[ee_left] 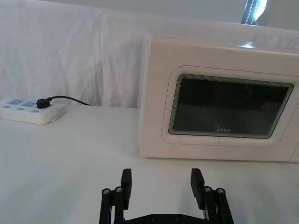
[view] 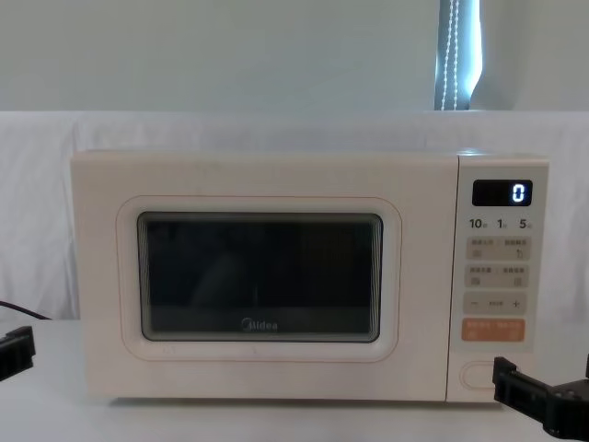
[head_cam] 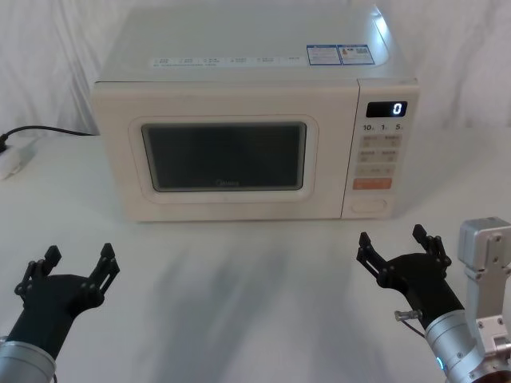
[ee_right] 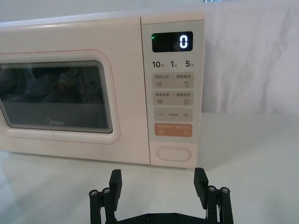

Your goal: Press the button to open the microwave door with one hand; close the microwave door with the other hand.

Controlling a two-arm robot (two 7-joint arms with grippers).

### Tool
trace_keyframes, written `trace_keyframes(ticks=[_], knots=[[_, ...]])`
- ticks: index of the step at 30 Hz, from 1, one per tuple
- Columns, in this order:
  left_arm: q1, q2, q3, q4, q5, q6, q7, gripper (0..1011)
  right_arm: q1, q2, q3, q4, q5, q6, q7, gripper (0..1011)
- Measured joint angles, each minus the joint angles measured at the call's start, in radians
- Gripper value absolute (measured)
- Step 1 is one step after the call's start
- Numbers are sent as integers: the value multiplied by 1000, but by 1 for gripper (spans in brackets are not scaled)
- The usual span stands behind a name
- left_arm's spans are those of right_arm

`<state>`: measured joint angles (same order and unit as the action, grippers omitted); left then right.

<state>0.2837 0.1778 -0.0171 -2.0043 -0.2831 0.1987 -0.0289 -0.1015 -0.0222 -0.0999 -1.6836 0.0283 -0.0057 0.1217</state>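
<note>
Right gripper [head_cam: 398, 242] hovered low over the table [head_cam: 255, 303], fingers spread apart, gripping nothing. Just ahead, untouched: the button [ee_right: 173, 153], at the keypad panel's foot. Left gripper [head_cam: 70, 265] likewise spread and unladen, well short of the shut microwave door [head_cam: 223, 155].

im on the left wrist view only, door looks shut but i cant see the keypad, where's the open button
Observer: The button is at the bottom of the keypad panel, under the orange key.
Operator: is the right gripper near it
Observer: The right gripper hangs open in front of the keypad side, short of the microwave, not touching.
Operator: display on?
Observer: The display reads 0.
</note>
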Motion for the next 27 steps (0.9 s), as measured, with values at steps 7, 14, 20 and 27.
trace_keyframes(ticks=[7,14,20,27], knots=[[0,0,0,0,0,1,0,986,0,0,0,0,0,0,0,1002],[0,0,0,0,0,1,0,1001,0,0,0,0,0,0,0,1002],[0,0,0,0,0,1,0,1001,0,0,0,0,0,0,0,1002],[0,0,0,0,0,1,0,1001,0,0,0,0,0,0,0,1002]])
